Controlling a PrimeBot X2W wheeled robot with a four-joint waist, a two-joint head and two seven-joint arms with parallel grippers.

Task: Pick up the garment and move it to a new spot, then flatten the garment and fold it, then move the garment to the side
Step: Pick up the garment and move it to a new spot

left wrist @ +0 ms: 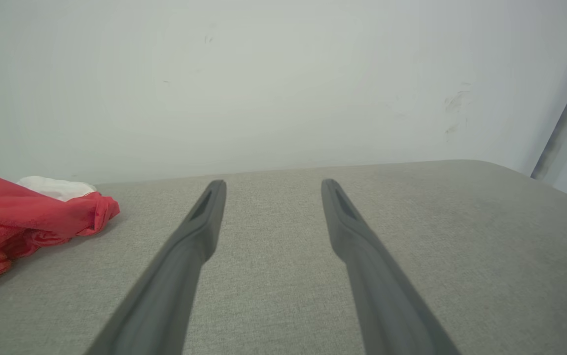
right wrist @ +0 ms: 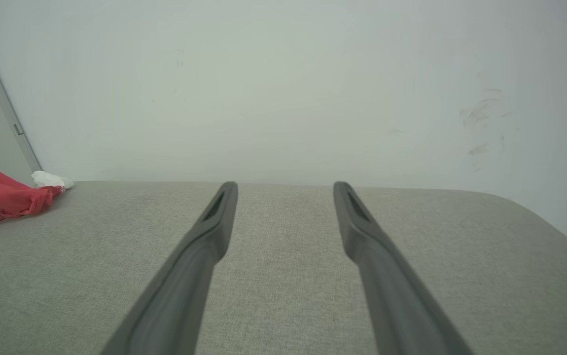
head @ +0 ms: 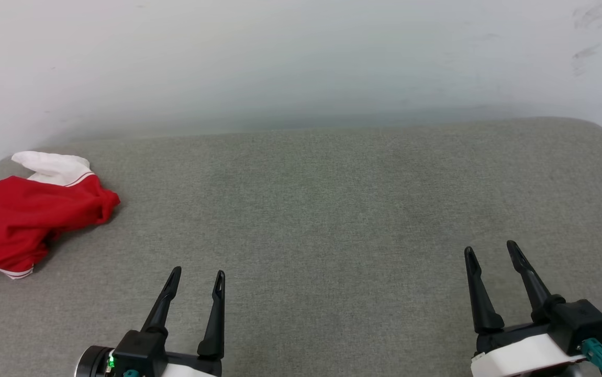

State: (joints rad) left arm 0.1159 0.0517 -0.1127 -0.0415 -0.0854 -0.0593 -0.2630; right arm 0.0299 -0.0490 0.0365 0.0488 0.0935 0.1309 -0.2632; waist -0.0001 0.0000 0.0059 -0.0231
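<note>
The garment [head: 23, 220] lies bunched at the grey table's [head: 332, 209] left edge, towards its far-left corner. The left gripper [head: 198, 272], wide and empty, is nearer, with the garment ahead to its left. The right gripper [head: 490, 247], equally wide and empty, sits well apart.

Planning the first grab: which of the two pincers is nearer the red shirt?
The left pincer: the crumpled red garment lies ahead to its left on the grey surface. The right pincer sits far across, on the opposite side.
</note>
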